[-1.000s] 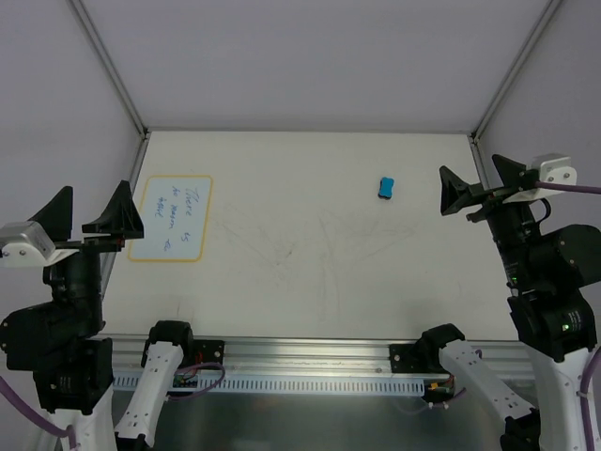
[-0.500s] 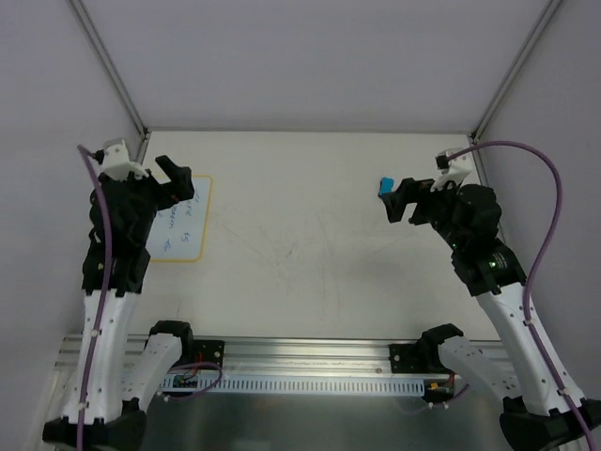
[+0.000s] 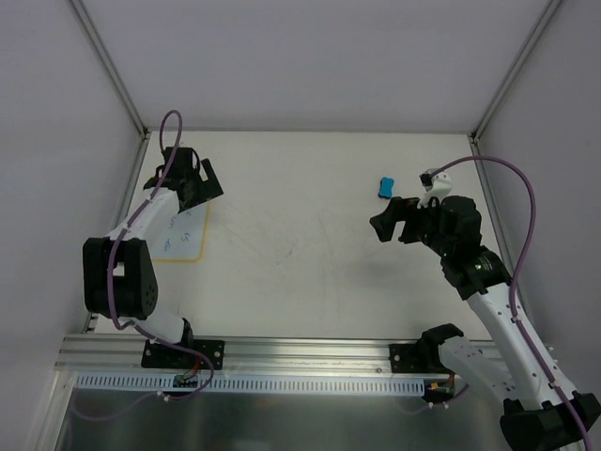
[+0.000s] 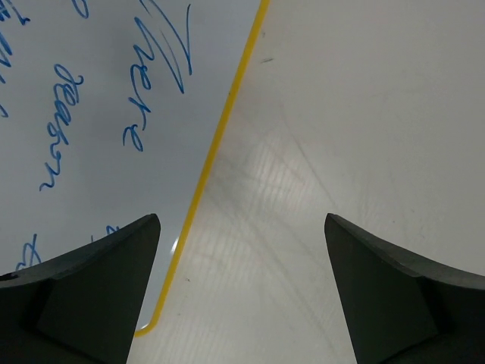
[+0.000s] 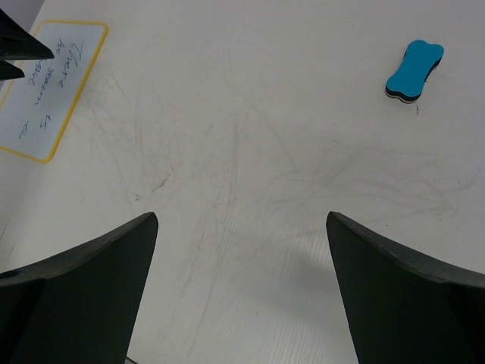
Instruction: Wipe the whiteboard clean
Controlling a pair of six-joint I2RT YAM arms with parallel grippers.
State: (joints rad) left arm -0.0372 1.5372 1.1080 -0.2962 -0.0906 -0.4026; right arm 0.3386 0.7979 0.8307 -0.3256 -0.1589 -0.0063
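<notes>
The whiteboard (image 3: pixel 184 235) lies at the table's left, white with a yellow rim and blue handwriting (image 4: pixel 72 114). My left gripper (image 3: pixel 201 182) hovers open over its far right edge. In the left wrist view the rim (image 4: pixel 220 136) runs between the fingers, and the gripper (image 4: pixel 241 224) holds nothing. A blue eraser (image 3: pixel 386 187) lies at the far right. My right gripper (image 3: pixel 387 215) stands open just in front of it, apart from it. The right wrist view shows the eraser (image 5: pixel 414 70) at upper right, the whiteboard (image 5: pixel 45 91) at upper left, and the empty gripper (image 5: pixel 241 218) over bare table.
The cream tabletop (image 3: pixel 300 254) carries faint scribble marks. Grey walls and metal frame posts (image 3: pixel 108 66) close the far and side edges. An aluminium rail (image 3: pixel 300 362) with the arm bases runs along the near edge.
Both arms have swung out from their folded poses over the table. The left gripper reached onto the whiteboard's far right edge. The right gripper came down near the eraser.
</notes>
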